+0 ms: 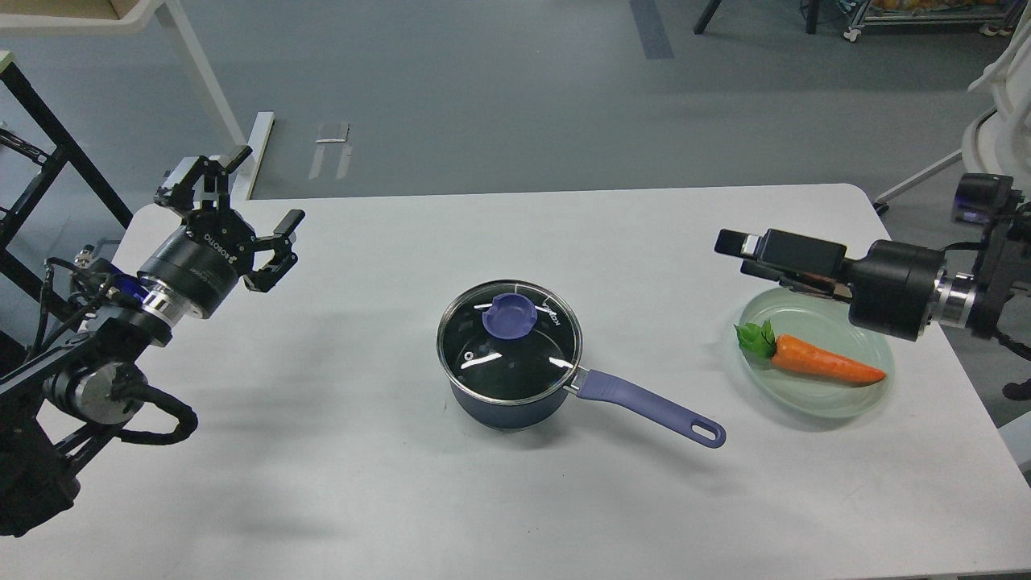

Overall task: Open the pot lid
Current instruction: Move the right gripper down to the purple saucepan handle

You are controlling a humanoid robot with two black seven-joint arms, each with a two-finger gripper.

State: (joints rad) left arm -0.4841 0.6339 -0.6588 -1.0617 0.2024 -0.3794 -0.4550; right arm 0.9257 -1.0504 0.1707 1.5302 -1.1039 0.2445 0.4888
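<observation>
A dark blue pot (499, 403) stands at the middle of the white table (362, 499). Its glass lid (509, 346) sits shut on it, with a purple knob (510, 314) on top. The purple handle (648, 407) points right and toward me. My left gripper (242, 197) is open and empty, raised at the table's left, well away from the pot. My right gripper (733, 244) hovers at the right, over the far edge of a plate, pointing left toward the pot. It is seen side-on, so its fingers overlap.
A pale green plate (838, 403) holding a toy carrot (821, 362) lies at the right of the table, below my right gripper. A white table leg (205, 89) and a black frame (48, 137) stand beyond the table's far left.
</observation>
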